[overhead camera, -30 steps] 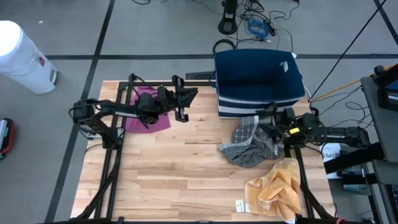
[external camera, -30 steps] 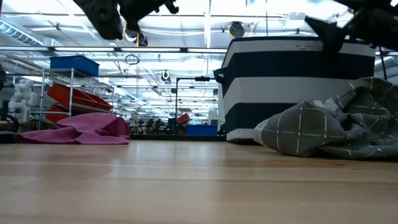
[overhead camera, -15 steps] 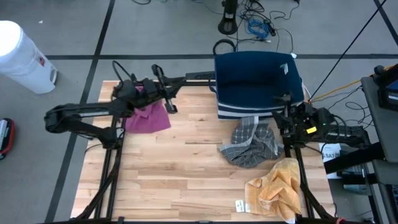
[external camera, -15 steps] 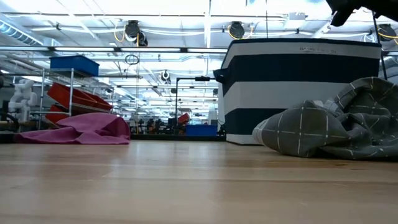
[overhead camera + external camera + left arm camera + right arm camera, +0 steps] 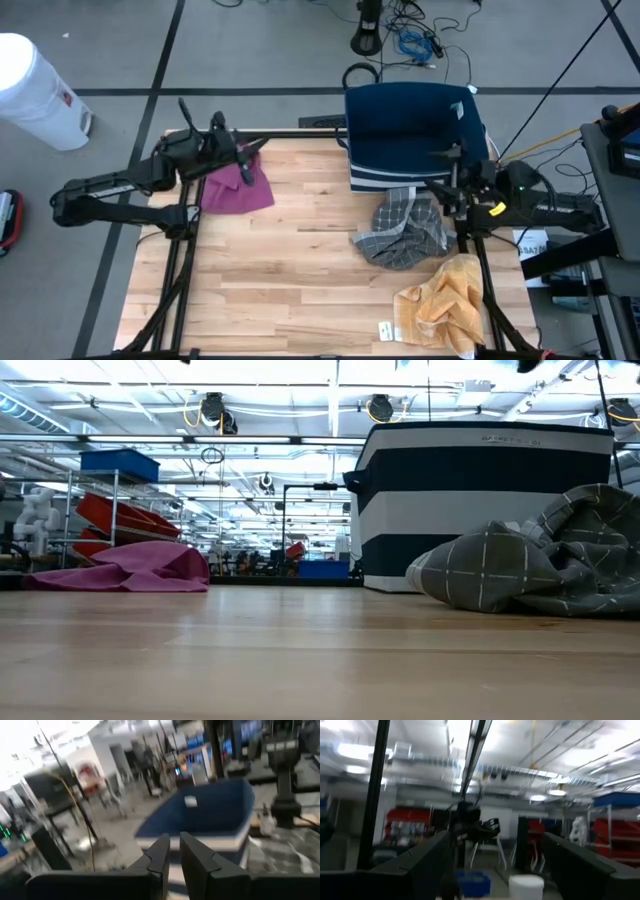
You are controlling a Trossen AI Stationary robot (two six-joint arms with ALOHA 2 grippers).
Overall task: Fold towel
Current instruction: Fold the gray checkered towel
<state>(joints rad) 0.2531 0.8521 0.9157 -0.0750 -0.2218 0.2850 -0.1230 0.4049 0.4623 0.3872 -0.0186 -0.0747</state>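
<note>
The wooden table [image 5: 300, 270] carries a navy-and-white striped bin [image 5: 415, 130] at its far edge. The left arm stretches along the table's far left corner, its left gripper [image 5: 243, 160] raised above the magenta towel [image 5: 238, 188], fingers [image 5: 162, 855] nearly together with a thin gap and empty. The right gripper [image 5: 452, 172] hovers by the bin, jaws wide, above the crumpled grey checked towel [image 5: 405, 232]. A rumpled yellow towel [image 5: 443, 302] lies nearer the front.
</note>
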